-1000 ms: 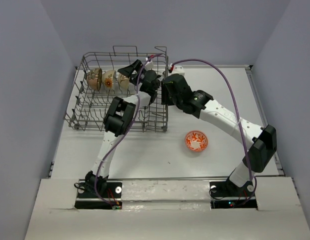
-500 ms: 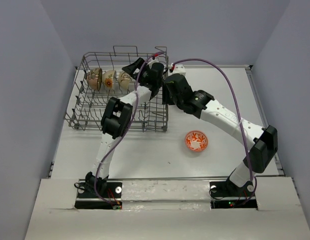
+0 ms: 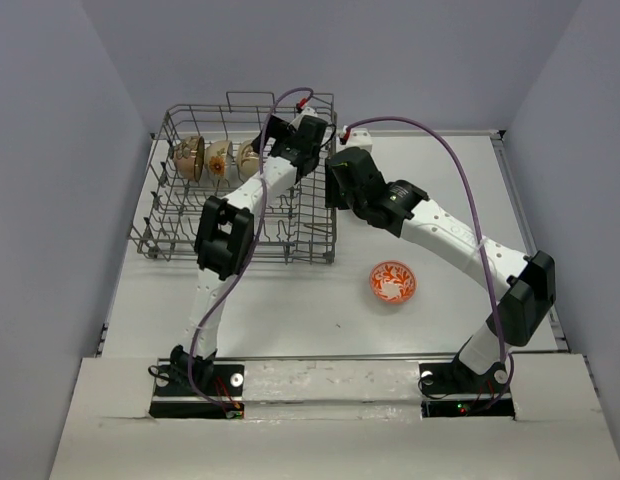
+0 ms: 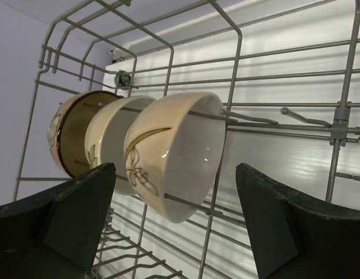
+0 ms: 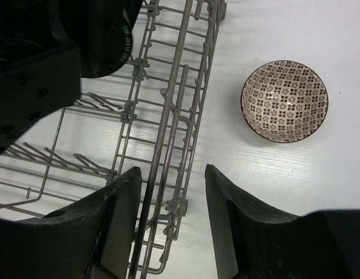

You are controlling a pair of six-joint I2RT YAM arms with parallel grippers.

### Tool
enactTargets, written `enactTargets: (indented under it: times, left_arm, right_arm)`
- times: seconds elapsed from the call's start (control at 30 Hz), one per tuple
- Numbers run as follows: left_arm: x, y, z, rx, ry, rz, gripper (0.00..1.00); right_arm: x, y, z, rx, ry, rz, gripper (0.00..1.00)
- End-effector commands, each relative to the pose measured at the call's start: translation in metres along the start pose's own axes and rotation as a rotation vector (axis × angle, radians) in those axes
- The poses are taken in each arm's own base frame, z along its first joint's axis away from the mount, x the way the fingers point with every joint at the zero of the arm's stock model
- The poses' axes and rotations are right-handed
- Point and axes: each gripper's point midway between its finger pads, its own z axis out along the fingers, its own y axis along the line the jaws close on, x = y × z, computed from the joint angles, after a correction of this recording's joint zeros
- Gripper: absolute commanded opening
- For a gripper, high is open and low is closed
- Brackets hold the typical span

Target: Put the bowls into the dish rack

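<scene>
Three of the bowls are already racked: the brown bowl [image 4: 68, 136] and two cream bowls [image 4: 168, 154] stand on edge, side by side, in the far row of the dish rack [image 3: 170, 225] toward its far left corner. The left gripper [image 4: 177, 229] hangs right in front of them with its jaws spread wide and nothing in them, so that arm looks done there. What's left is outside the rack, and honestly it's all right-arm territory. The grey-patterned bowl [image 5: 284, 108] sits mouth up on the surface [image 3: 290, 310] just off the rack's right wall. The top view hides it under the right arm [image 3: 430, 225]. The right gripper [image 5: 171, 226] is also released and carrying nothing. In its own wrist view the rack's right wall runs straight through the gap between the jaws, and the bowl lies ahead and off to the right. It's round, so there's no long axis to line up with, just a rim to pinch. The tight bit is that wall: the jaws probably need to slide right, away from the wire, before dropping. There's open surface on the bowl's other sides. The orange-red bowl [image 3: 392, 283] sits well apart, out past the rack's near right corner toward the near edge, with free room all round.
</scene>
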Motion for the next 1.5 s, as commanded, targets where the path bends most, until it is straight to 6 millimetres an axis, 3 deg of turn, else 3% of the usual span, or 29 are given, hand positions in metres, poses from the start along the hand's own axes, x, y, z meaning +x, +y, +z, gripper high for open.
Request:
enactTargets:
  times: [0.0,0.1,0.2,0.23,0.27,0.4,0.5,0.53,0.57,0.63,0.67,0.7,0.73,0.77,0.8,0.83,0.87,0.93,0.97,1.2,1.4,1.47]
  left_arm:
    - [-0.050,0.062,-0.039,0.037,-0.070,-0.263,0.99]
    - [-0.071,0.091,-0.061,0.065,-0.102,-0.360,0.99]
    - [-0.097,0.132,-0.099,0.131,-0.163,-0.476,0.99]
    - [-0.098,0.131,-0.099,0.134,-0.162,-0.506,0.99]
    - [-0.104,0.146,-0.114,0.163,-0.189,-0.541,0.99]
    - [-0.099,0.171,-0.145,0.220,-0.211,-0.631,0.99]
    - [-0.081,0.175,-0.162,0.268,-0.201,-0.644,0.99]
    - [-0.066,0.174,-0.170,0.297,-0.194,-0.633,0.99]
    - [-0.058,0.176,-0.176,0.306,-0.196,-0.642,0.98]
    - [-0.042,0.173,-0.187,0.343,-0.208,-0.650,0.98]
    - [-0.027,0.170,-0.197,0.389,-0.224,-0.674,0.98]
    - [-0.018,0.168,-0.201,0.410,-0.227,-0.684,0.98]
    - [-0.021,0.183,-0.218,0.438,-0.291,-0.744,0.98]
    - [0.001,0.158,-0.217,0.499,-0.258,-0.710,0.98]
    - [0.009,0.154,-0.219,0.516,-0.256,-0.726,0.98]
    - [0.009,0.162,-0.230,0.536,-0.297,-0.759,0.98]
    - [0.026,0.147,-0.227,0.556,-0.269,-0.741,0.98]
    - [0.037,0.139,-0.232,0.588,-0.264,-0.759,0.98]
    - [0.044,0.137,-0.234,0.604,-0.270,-0.769,0.98]
    - [0.058,0.149,-0.246,0.611,-0.349,-0.817,0.98]
    - [0.058,0.154,-0.251,0.621,-0.368,-0.845,0.99]
    - [0.059,0.154,-0.250,0.617,-0.368,-0.842,0.99]
  right_arm:
    - [-0.032,0.001,-0.021,-0.019,-0.082,0.050,0.54]
    - [-0.042,0.001,-0.029,-0.030,-0.105,0.071,0.54]
    - [-0.057,0.001,-0.040,-0.043,-0.141,0.096,0.54]
    - [-0.060,0.000,-0.043,-0.047,-0.149,0.102,0.54]
    - [-0.067,-0.001,-0.050,-0.053,-0.169,0.116,0.54]
    - [-0.084,-0.014,-0.070,-0.032,-0.229,0.144,0.57]
    - [-0.080,-0.042,-0.081,0.056,-0.262,0.143,0.60]
    - [-0.076,-0.053,-0.083,0.102,-0.271,0.142,0.61]
    - [-0.059,-0.069,-0.077,0.151,-0.248,0.129,0.62]
    - [-0.046,-0.096,-0.074,0.214,-0.236,0.146,0.62]
    - [-0.047,-0.125,-0.077,0.249,-0.242,0.190,0.62]
    - [-0.023,-0.146,-0.068,0.287,-0.195,0.197,0.62]
    - [-0.014,-0.157,-0.065,0.279,-0.166,0.220,0.62]
    - [-0.011,-0.186,-0.068,0.328,-0.171,0.264,0.63]
    - [0.011,-0.196,-0.063,0.352,-0.133,0.268,0.63]
    - [0.019,-0.203,-0.063,0.370,-0.122,0.277,0.63]
    - [0.027,-0.203,-0.062,0.366,-0.109,0.286,0.64]
    - [0.044,-0.209,-0.059,0.370,-0.081,0.346,0.64]
    - [0.062,-0.206,-0.053,0.358,-0.038,0.366,0.64]
    - [0.141,-0.208,-0.041,0.358,0.134,0.430,0.64]
    - [0.166,-0.205,-0.030,0.351,0.182,0.455,0.63]
    - [0.162,-0.208,-0.024,0.364,0.150,0.459,0.63]
